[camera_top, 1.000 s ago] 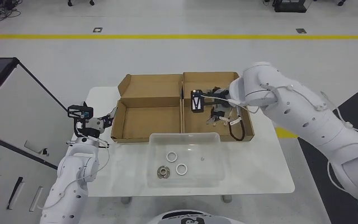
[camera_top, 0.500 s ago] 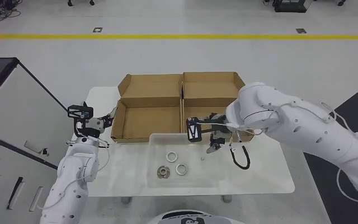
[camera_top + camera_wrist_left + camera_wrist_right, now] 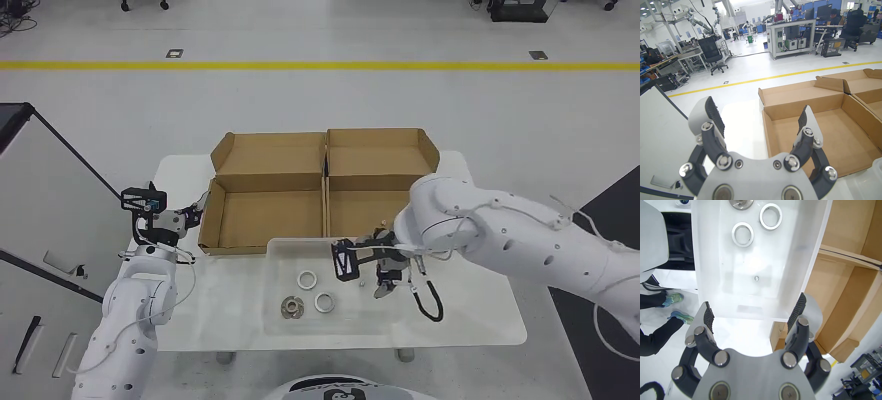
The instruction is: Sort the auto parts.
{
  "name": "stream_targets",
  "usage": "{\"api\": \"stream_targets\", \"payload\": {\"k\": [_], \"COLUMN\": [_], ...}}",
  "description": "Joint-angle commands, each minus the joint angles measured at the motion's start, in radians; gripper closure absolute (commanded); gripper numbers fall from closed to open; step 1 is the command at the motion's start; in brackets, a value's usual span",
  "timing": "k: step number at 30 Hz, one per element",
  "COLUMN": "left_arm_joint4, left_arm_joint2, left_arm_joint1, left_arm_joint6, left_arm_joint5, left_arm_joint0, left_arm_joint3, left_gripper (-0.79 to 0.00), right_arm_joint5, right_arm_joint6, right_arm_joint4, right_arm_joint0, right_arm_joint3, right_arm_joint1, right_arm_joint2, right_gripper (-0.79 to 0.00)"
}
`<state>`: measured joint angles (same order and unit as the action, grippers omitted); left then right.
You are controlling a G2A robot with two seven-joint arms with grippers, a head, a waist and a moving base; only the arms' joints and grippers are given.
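Right gripper point(image 3: 383, 282) is hovering over the right part of the clear tray point(image 3: 300, 322) at centre of the top view, its ribbed black fingers point(image 3: 708, 315) standing wide apart w/ nothing clamped btwn them. The tray is sitting on the white table point(image 3: 480, 315), just below the two cardboard boxes, its upper rim lying right against their front walls. Four parts are lying on the tray floor: an upper ring point(image 3: 308, 279), a lower ring point(image 3: 325, 300) just right of a flanged metal hub point(image 3: 291, 306), & a tiny nut point(image 3: 361, 282) resting alone nearer the gripper, well apart from the other three. In the right wrist view both rings are showing as shiny metal bands lying flat, near each other but not touching, w/ the nut btwn them & the fingertips. Left box point(image 3: 265, 215) & right box point(image 3: 365, 205) are sitting side by side in the upper middle, flaps folded back, inner walls meeting along the centre line. Left gripper point(image 3: 193, 215) is hanging at the left edge of the table, just left of the left box, its pads point(image 3: 715, 115) likewise spread apart & gripping nothing
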<state>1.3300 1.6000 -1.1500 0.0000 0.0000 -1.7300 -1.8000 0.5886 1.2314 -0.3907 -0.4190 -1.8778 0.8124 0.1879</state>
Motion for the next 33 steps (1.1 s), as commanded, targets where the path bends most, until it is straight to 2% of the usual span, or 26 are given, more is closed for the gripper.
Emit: {"api": "stream_targets", "payload": {"k": [1,19,21,31,33], "left_arm_joint4": [0.0,0.0,0.0,0.0,0.0], "left_arm_joint2": [0.0,0.0,0.0,0.0,0.0], "left_arm_joint1": [0.0,0.0,0.0,0.0,0.0], "left_arm_joint6": [0.0,0.0,0.0,0.0,0.0], "left_arm_joint5": [0.0,0.0,0.0,0.0,0.0], "left_arm_joint0": [0.0,0.0,0.0,0.0,0.0], "left_arm_joint3": [0.0,0.0,0.0,0.0,0.0], "left_gripper": [-0.785,-0.785,-0.785,-0.785,-0.785], "right_arm_joint5": [0.002,-0.008,-0.005,-0.004,-0.003], "right_arm_joint6": [-0.002,0.008,0.005,0.004,0.003], "right_arm_joint4": [-0.008,-0.073,-0.082,-0.129,-0.136], "right_arm_joint0": [-0.001,-0.09,-0.098,-0.127,-0.133], "right_arm_joint3": [0.01,0.059,0.07,0.109,0.114], "right_arm_joint1": [0.009,0.066,0.07,0.092,0.097], "right_arm_joint2": [-0.014,-0.018,-0.018,-0.018,-0.018], "right_gripper": [-0.785,-0.785,-0.736,-0.696,-0.659]}}
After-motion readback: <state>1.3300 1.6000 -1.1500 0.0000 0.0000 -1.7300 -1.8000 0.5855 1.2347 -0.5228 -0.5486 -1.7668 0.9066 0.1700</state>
